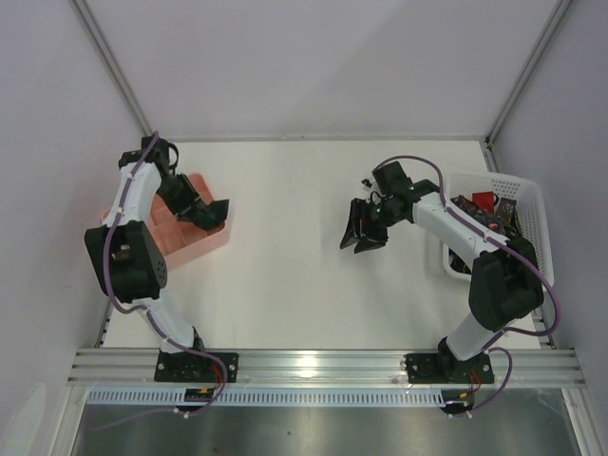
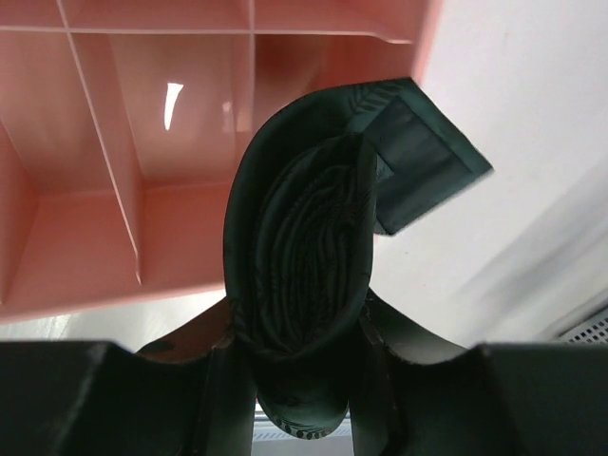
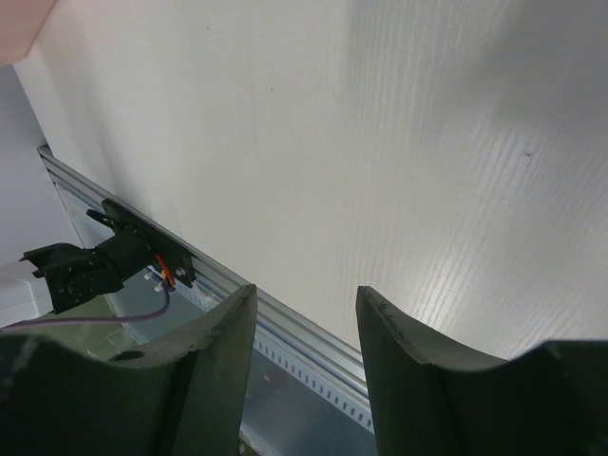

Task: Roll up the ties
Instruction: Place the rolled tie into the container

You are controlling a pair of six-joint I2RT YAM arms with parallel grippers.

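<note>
Left gripper [image 2: 299,366] clamped on rolled dark-green tie [image 2: 299,252], over pink compartment tray [image 2: 85,237], frame left, guess ready for drop-in. Right gripper [image 1: 363,234] fingers apart, empty, center; more ties [image 1: 484,203] in white basket [image 1: 532,204], right.

A rolled tie [image 2: 299,256], dark green with a faint leaf pattern, forms a tight upright coil pinched in the left gripper [image 2: 299,356] over the right end of the pink tray [image 2: 85,190]. Its flat loose tail sticks out beyond the tray's corner. The other ties [image 1: 475,215], dark with a red one [image 1: 482,200], lie heaped well right of the tray.
</note>
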